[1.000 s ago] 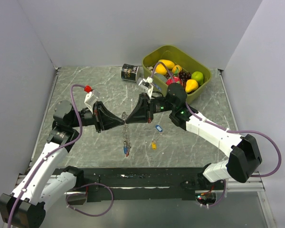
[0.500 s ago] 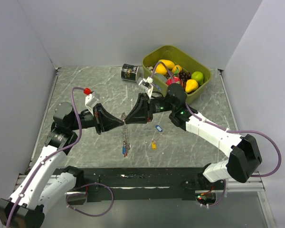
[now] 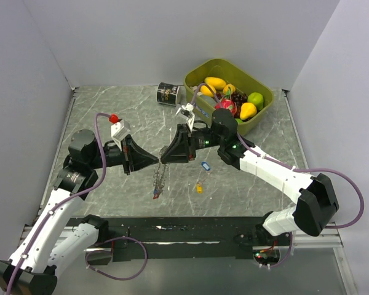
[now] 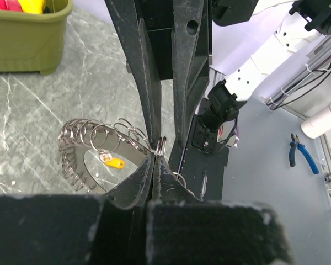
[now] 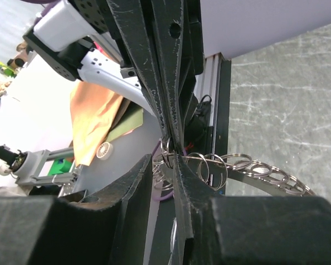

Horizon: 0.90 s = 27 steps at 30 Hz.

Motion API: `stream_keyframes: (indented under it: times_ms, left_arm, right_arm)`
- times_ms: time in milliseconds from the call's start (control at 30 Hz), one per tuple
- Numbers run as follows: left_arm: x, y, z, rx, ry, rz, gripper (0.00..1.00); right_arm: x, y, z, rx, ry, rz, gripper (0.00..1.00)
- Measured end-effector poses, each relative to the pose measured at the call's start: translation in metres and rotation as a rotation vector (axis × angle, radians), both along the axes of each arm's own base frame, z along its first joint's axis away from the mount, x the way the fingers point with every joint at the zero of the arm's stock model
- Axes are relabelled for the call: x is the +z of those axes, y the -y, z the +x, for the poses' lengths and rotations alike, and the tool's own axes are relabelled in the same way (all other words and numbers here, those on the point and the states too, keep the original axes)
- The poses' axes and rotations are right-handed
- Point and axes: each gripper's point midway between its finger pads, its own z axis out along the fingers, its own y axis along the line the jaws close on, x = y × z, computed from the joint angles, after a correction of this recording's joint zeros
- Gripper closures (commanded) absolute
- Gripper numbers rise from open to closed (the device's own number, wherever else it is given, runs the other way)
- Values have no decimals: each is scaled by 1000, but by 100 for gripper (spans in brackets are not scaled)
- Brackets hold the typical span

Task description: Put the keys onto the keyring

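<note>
Now keyring hangs frm L tool — clamped; R tool slightly apart, beside.

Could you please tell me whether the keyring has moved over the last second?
Yes. The keyring has swung left, its lower end now farther from the yellow key, which has stayed put.

Bright, even overhead light (blurry wrist foregrounds).

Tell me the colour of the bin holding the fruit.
The bin is olive green, clearest in the top external view.
</note>
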Motion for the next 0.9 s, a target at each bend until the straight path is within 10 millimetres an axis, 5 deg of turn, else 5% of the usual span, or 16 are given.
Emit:
stream_keyframes:
  times_ms: [267,600,900]
  left_arm:
    - [-3,-1,-2,2,-10,21,99]
    - [-4,-13,14,145,60,98,99]
    - [-7,-31,29,277,172,171,99]
  right_arm:
    - [-7,-2,0,-10,-8,-26,71]
    - [-5,0,5,-75,28,-30,21]
    - [11,13,5,-161,123,2,6]
